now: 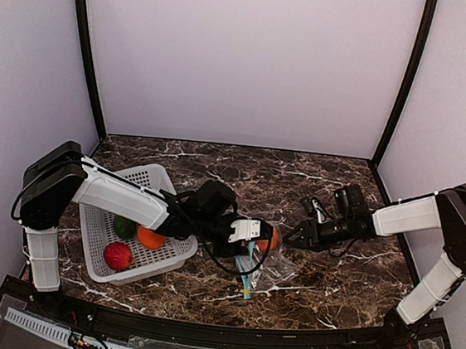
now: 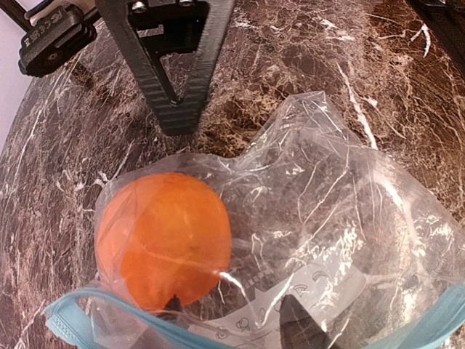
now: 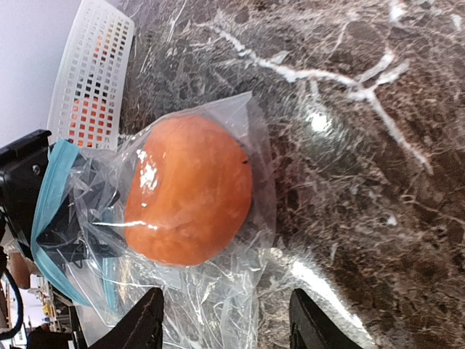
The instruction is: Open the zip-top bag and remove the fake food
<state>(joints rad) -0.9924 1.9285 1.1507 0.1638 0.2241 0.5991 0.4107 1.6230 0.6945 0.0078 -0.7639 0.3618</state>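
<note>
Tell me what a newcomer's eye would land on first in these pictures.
The round orange fruit inside the clear zip-top bag, in the middle of the dark marble table, catches the eye first. Next comes the white basket at the left, holding a green piece, an orange piece and a red piece.

Plain pale walls point(image 1: 245, 59) enclose a dark brown marble-patterned table point(image 1: 242, 167) with white veins; black posts point(image 1: 87, 51) run up both back corners.
</note>
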